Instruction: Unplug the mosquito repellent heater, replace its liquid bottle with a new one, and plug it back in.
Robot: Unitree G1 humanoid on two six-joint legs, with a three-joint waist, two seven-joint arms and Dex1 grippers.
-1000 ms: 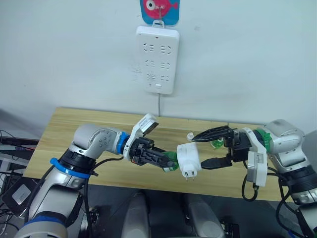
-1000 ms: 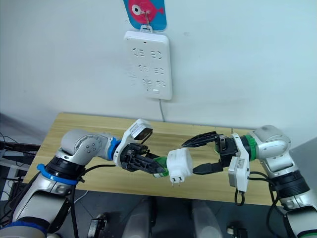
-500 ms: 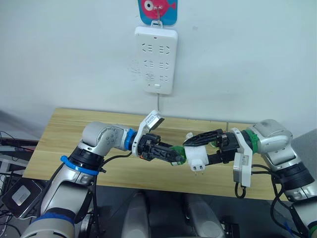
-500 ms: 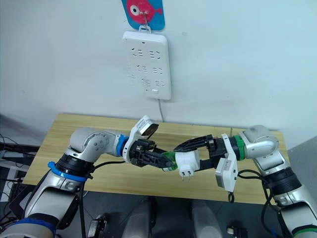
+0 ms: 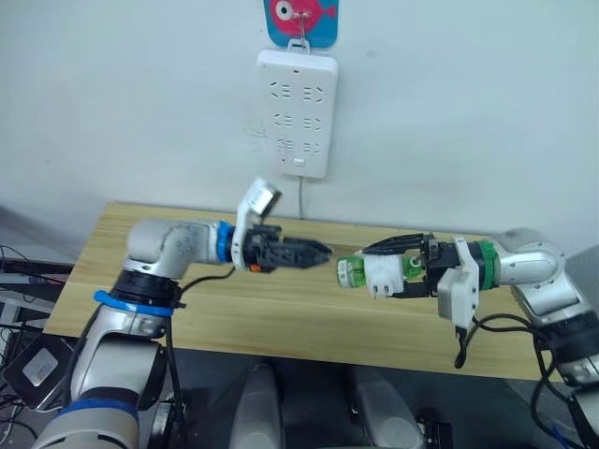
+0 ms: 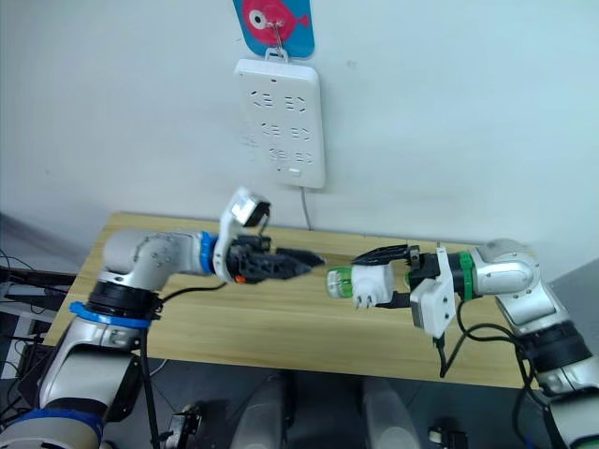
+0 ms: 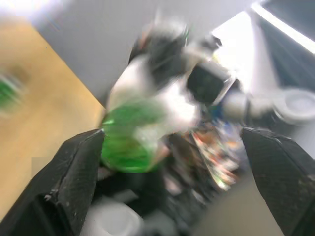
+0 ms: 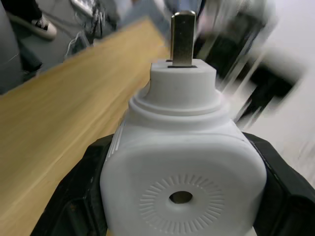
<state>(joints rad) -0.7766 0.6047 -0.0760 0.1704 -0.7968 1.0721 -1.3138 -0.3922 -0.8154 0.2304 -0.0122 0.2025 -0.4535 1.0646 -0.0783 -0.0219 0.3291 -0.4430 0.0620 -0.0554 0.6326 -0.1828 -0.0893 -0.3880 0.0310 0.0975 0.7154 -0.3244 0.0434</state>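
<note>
Right hand (image 5: 404, 269) clamped on the mosquito repellent heater (image 5: 384, 274), black fingers (image 8: 83, 196) pressing the white shell from both flanks, held above the worktop (image 5: 271, 318) at mid-span. Plug prongs (image 8: 183, 38) bare and pointing away from the wrist. Green liquid bottle (image 5: 351, 271) seated in the heater's end, jutting toward the left hand (image 5: 314, 251); cannot tell whether it is the old bottle or the new one.

Left hand empty, fingers drawn to a narrow point in the head views, spread in its own wrist view; just beside the bottle, apart from it, a small gap between tip and green plastic.

Judgement on handling: heater light, stiff, smooth rounded plastic, apt to twist in a two-finger grip; flanks as now held the safest purchase, clear of the prongs and the vent hole (image 8: 181, 197). Bottle light, thin-walled, slick; best taken across its body near the base, squeezed gently. Wick inside likely brittle, so a straight pull or turn along its axis.

White power strip (image 5: 298, 113) on the wall behind, well apart from both hands, all sockets vacant.
</note>
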